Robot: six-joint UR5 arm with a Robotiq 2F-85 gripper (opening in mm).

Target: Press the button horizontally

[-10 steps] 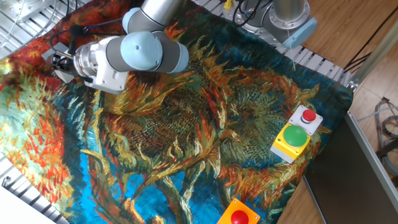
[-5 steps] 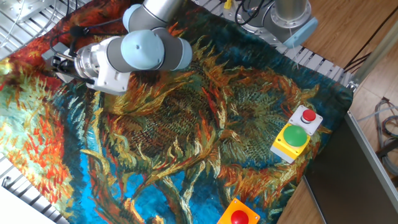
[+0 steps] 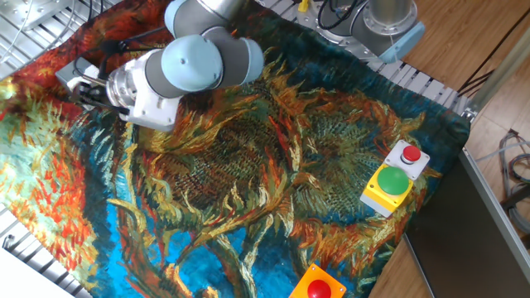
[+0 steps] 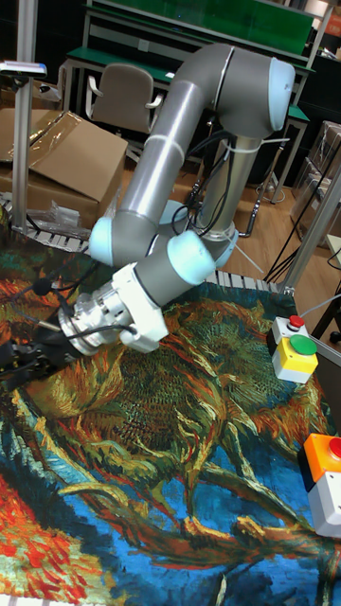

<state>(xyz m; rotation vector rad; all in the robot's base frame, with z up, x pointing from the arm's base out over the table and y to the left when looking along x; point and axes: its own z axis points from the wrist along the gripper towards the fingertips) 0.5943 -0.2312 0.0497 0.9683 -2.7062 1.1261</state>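
The button (image 3: 410, 154) is a small red round one on a little light grey box (image 3: 420, 166) at the right side of the painted cloth; the tall fixed view shows the button (image 4: 295, 322) on the box (image 4: 282, 331) too. My gripper (image 3: 74, 86) hangs low over the cloth at the far left, a long way from the button. In the tall fixed view the dark gripper (image 4: 13, 364) lies nearly level and points left, its fingertips at the picture's edge. No gap or contact between the fingertips shows.
A yellow box with a big green button (image 3: 389, 184) stands right against the grey box. An orange box with a red dome button (image 3: 318, 288) sits at the cloth's front edge. My own arm's base (image 3: 385, 25) stands at the back right.
The arm's wrist and elbow have shifted a little to the right and up in the picture. The boxes have not moved.
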